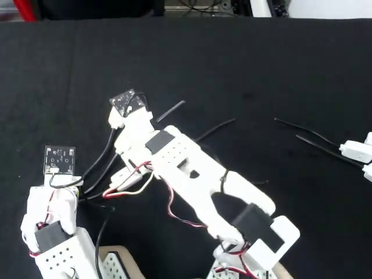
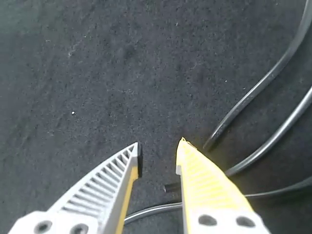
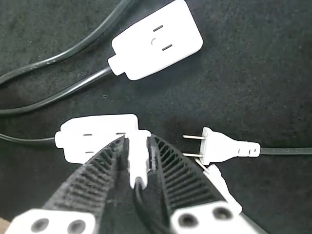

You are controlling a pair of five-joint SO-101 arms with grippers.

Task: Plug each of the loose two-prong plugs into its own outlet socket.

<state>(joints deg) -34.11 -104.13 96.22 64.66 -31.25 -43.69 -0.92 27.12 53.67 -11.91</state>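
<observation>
Pressing straight along the prongs matters now: the right gripper (image 3: 138, 141), closed tight on a white plug (image 3: 138, 158), holds it against its socket (image 3: 92, 136), at nine o'clock from the table's (image 1: 261, 70) middle; keep it square.

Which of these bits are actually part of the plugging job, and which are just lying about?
Job: held plug in the right gripper, near outlet it touches, second outlet, loose plug.
Lying about: black cloth, red object beyond the table, part-open left gripper over cloth and black cords.
</observation>
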